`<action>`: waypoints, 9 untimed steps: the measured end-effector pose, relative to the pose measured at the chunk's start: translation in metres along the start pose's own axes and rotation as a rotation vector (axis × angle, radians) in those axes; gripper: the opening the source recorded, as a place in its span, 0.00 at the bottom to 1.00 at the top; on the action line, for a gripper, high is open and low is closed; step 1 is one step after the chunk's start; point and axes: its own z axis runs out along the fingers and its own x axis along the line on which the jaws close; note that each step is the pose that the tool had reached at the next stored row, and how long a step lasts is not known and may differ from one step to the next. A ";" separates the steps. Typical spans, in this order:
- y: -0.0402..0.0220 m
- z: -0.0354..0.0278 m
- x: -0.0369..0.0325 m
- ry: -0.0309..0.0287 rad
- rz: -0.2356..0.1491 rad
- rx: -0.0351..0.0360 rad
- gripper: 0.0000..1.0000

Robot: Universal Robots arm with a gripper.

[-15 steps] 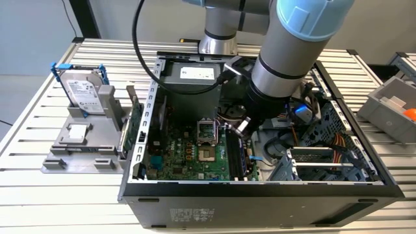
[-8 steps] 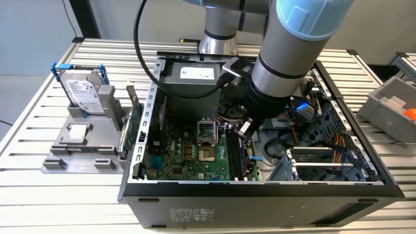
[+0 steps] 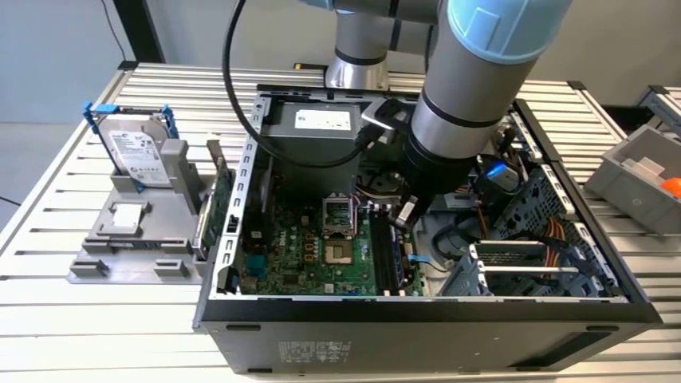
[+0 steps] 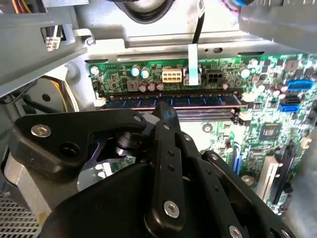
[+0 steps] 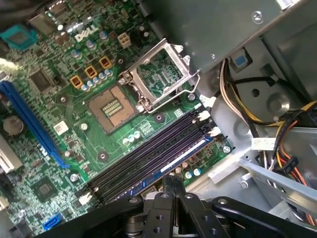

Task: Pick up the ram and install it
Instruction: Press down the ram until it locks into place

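Ram (image 5: 171, 161) seated in the outermost memory slot of the green motherboard (image 5: 74, 124), gripper (image 5: 174, 182) reaching straight down into the open computer case (image 3: 426, 315), jaws together above the ram's edge

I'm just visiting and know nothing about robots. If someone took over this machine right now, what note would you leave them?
Tool: shut, holding nothing, with its tip at the top edge of the ram, roughly mid-length.
Ram: standing in the outermost memory slot of the motherboard, inside the open computer case. The neighbouring slots are empty.
Done: ram picked up and placed in its slot.
Left: confirm that it is fully seated. The views do not show whether the end latches have closed.
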 end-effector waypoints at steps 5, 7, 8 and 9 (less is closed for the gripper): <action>0.0001 0.0001 0.0001 0.0211 -0.065 0.0099 0.00; 0.0001 0.0000 0.0001 0.0226 -0.090 0.0091 0.00; 0.0001 0.0001 0.0001 0.0229 -0.100 0.0085 0.00; 0.0001 0.0001 0.0000 0.0234 -0.111 0.0081 0.00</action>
